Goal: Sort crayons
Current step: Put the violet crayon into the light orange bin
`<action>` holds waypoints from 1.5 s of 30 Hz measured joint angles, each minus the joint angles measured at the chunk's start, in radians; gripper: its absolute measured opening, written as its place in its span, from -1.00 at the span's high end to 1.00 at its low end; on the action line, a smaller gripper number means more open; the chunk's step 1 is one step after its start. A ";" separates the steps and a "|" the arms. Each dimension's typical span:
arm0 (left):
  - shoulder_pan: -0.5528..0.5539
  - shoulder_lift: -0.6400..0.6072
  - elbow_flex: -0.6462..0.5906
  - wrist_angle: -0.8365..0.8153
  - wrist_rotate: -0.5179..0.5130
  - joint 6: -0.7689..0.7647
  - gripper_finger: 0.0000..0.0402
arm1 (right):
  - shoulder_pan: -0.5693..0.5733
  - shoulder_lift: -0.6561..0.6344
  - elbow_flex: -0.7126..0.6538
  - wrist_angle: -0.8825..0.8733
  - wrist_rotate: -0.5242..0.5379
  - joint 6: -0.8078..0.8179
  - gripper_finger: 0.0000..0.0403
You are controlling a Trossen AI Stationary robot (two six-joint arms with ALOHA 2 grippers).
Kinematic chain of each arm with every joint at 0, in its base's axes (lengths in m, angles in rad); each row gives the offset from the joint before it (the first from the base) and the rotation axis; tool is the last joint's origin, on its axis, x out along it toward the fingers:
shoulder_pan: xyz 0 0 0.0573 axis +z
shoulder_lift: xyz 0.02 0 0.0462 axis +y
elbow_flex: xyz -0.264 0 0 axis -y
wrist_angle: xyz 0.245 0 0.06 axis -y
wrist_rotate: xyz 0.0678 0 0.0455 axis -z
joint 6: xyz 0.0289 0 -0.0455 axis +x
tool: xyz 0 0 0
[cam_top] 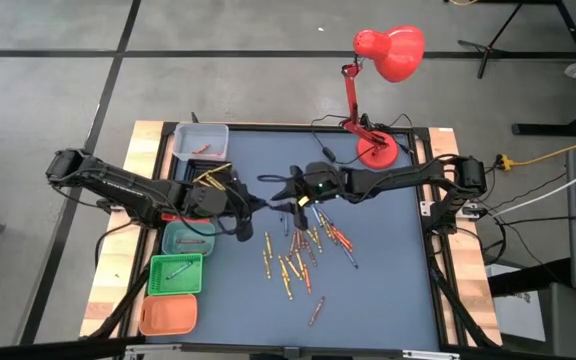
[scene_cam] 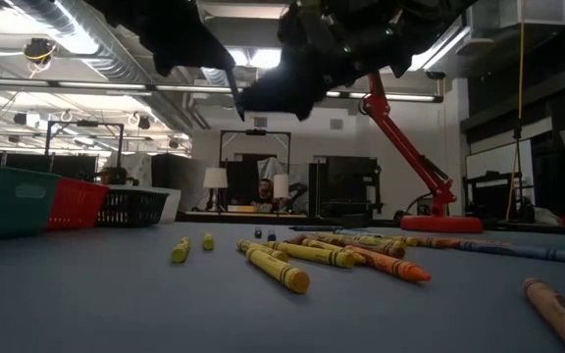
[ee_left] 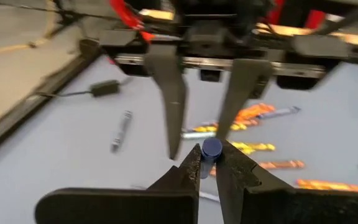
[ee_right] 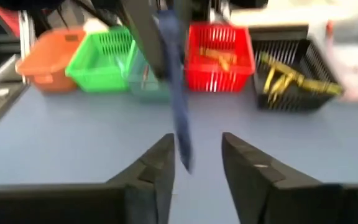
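Blue crayon [ee_left: 211, 149] held aloft; other crayons [cam_top: 303, 255] scattered on table.

Light is even and moderate over the table [cam_top: 388, 290] in the high view, with only faint soft shadows under the arms. In the low view, bright ceiling strip lights [scene_cam: 96, 86] behind the arms turn both arms into near-black silhouettes, while the crayons [scene_cam: 282, 270] below them are lit and sharp; the nearest table surface goes soft. Both wrist views are smeared by motion blur: beyond the right claw [ee_right: 197, 146] the coloured bins [ee_right: 219, 56] are hazy, and beyond the left claw [ee_left: 209, 163] everything is streaked.
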 joint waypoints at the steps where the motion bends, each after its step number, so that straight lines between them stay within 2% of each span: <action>1: 0.000 0.000 0.000 -0.005 0.026 -0.002 0.92 | 0.000 0.000 0.000 -0.032 0.000 0.000 0.29; 6: 0.000 0.000 0.000 -0.073 0.194 -0.061 0.92 | 0.000 0.000 0.000 -0.219 0.000 0.000 0.20; 8: 0.000 0.000 0.000 -0.127 0.303 -0.105 0.92 | 0.000 0.000 0.000 -0.291 0.000 0.000 0.20; 10: -0.002 0.000 0.000 -0.196 0.455 -0.167 0.92 | 0.000 0.000 0.000 -0.350 0.001 0.000 0.21; 15: -0.068 0.000 0.000 -0.390 0.798 -0.426 0.92 | 0.000 0.000 0.000 -0.422 0.001 0.000 0.21; 18: -0.155 0.000 0.000 -0.463 0.889 -0.584 0.92 | 0.000 0.000 0.000 -0.434 0.001 -0.001 0.21; 22: -0.295 0.000 0.000 -0.477 0.889 -0.774 0.92 | 0.000 0.000 0.000 -0.437 0.002 -0.001 0.21; 27: -0.459 0.000 0.000 -0.486 0.823 -1.034 0.92 | 0.000 0.000 0.000 -0.437 0.002 -0.001 0.21; 30: -0.532 -0.001 0.000 -0.498 0.762 -1.209 0.92 | 0.000 0.000 0.000 -0.437 0.002 -0.001 0.21; 33: -0.587 -0.001 0.000 -0.498 0.756 -1.346 0.92 | 0.000 0.000 0.000 -0.437 0.002 -0.001 0.21; 41: -0.674 -0.001 0.000 -0.524 0.752 -1.499 0.92 | 0.000 0.000 0.000 -0.437 0.002 -0.001 0.21; 45: -0.693 -0.001 0.000 -0.525 0.737 -1.521 0.92 | 0.000 0.000 0.000 -0.437 0.002 -0.001 0.21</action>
